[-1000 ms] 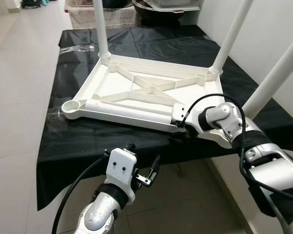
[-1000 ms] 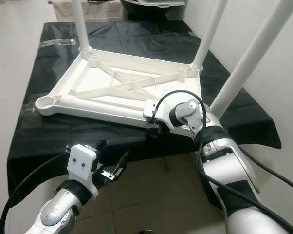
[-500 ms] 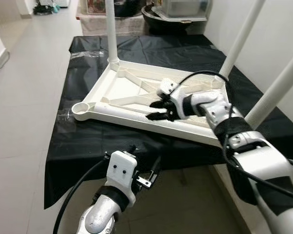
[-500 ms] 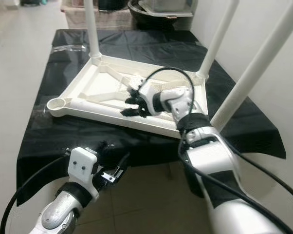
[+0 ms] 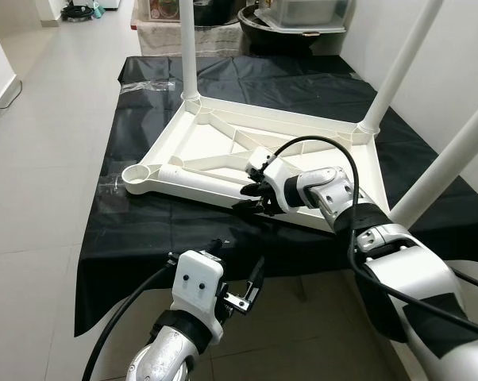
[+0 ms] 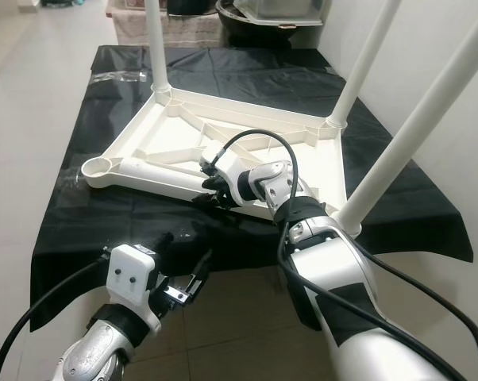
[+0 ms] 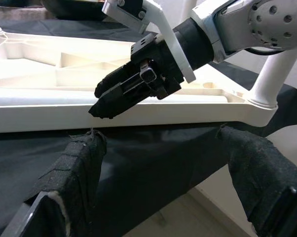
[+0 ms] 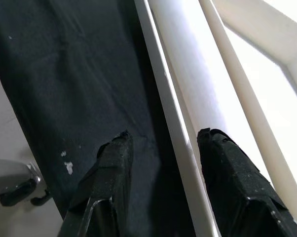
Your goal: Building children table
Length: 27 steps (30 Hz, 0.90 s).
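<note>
Counting what's on the black-covered worktop (image 5: pixel 144 230): one white tabletop (image 5: pixel 223 147) lying upside down, three legs standing up from its corners, and one loose leg (image 5: pixel 203 178) lying flat along the near edge, inside the rim. The standing ones are the far-left leg (image 5: pixel 187 48), the far-right leg (image 5: pixel 402 63) and the near-right leg (image 5: pixel 449 163), and all three are cut off by the top of the frame. One empty round socket (image 5: pixel 133 172) sits at the near-left corner, well off to the side of the right end effector (image 5: pixel 251 197). That one is held above the near rim, fingers set a little apart straddling the rim, one finger on the outside over the black cloth and the other on the inside over the loose leg; it's not actually squeezing anything. The left end effector (image 5: pixel 251 286) hangs higher than the worktop edge, just in front of it, fingers spread wide with nothing between them. Some bins and a dark tub (image 5: pixel 259 20) sit past the far end of the worktop, too cropped to make out properly.
</note>
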### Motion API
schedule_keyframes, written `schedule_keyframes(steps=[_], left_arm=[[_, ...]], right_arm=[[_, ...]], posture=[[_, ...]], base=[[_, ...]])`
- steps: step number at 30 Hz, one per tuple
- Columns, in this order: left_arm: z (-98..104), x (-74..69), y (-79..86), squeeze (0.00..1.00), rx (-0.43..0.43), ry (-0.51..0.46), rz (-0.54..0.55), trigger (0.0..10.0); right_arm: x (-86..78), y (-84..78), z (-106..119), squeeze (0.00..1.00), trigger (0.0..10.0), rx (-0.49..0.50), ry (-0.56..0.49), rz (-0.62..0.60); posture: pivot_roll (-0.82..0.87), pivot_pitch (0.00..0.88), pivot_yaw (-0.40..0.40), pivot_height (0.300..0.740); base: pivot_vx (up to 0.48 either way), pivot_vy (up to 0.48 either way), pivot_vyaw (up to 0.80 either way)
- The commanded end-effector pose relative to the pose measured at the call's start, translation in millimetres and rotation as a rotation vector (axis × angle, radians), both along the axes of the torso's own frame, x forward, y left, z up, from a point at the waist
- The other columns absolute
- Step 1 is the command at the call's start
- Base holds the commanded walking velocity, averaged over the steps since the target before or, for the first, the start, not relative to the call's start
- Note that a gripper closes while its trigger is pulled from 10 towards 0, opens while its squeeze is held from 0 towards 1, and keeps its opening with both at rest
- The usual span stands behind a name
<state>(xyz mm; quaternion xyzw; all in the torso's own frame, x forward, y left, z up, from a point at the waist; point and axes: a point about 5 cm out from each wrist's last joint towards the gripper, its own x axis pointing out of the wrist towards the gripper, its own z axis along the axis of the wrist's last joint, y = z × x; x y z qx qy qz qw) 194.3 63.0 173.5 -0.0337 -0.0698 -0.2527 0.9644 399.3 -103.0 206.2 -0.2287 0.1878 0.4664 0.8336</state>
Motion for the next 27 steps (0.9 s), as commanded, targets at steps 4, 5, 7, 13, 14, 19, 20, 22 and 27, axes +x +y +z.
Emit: schedule_keyframes(steps=[4,5,7,13,14,19,20,22,27], left_arm=[[4,-7.0,-2.5,0.0,-0.01,0.009,0.006,10.0],[4,-7.0,-2.5,0.0,-0.01,0.009,0.006,10.0],[4,-7.9,-2.6,0.0,-0.012,0.012,0.007,10.0],[6,-11.6,-3.7,0.0,-0.02,0.018,0.011,10.0],[7,-12.9,-3.8,0.0,-0.022,0.021,0.012,10.0],[9,-14.7,-3.1,0.0,-0.03,0.03,0.015,10.0],[9,-14.7,-3.1,0.0,-0.03,0.03,0.015,10.0],[9,-14.8,-3.2,0.0,-0.03,0.032,0.017,10.0],[10,-14.5,-4.3,0.0,-0.031,0.03,0.022,10.0]], right_arm=[[-1.6,-4.9,-16,0.0,10.0,-0.097,0.025,-0.041],[-1.6,-4.9,-16,0.0,10.0,-0.097,0.025,-0.041],[-1.6,-4.7,-17,0.0,10.0,-0.107,0.025,-0.047],[-2.9,-3.1,-22,0.0,10.0,-0.146,0.039,-0.042],[-4.4,-2.5,-25,0.0,3.8,-0.177,0.047,-0.016],[-9.7,-2.4,-30,0.0,0.0,-0.262,0.091,0.087],[-9.7,-2.4,-30,0.0,0.0,-0.262,0.091,0.087],[-10.1,-3.0,-30,0.0,0.0,-0.282,0.088,0.109],[-12.2,-5.8,-23,0.0,0.0,-0.312,0.102,0.21]], posture=[[0.08,0.185,-0.107,0.74],[0.08,0.185,-0.107,0.74],[0.08,0.185,-0.107,0.74],[0.08,0.21,-0.111,0.74],[0.08,0.216,-0.112,0.74],[0.08,0.221,-0.11,0.74],[0.08,0.221,-0.11,0.74],[0.08,0.223,-0.112,0.74],[0.08,0.222,-0.121,0.74]], base=[[0.0,0.0,0.0],[0.0,0.0,0.0],[0.0,0.0,0.0],[0.0,0.0,0.0],[0.0,0.0,0.0],[0.0,0.0,0.0],[0.0,0.0,0.0],[0.0,0.0,0.0],[0.0,0.0,0.0]])
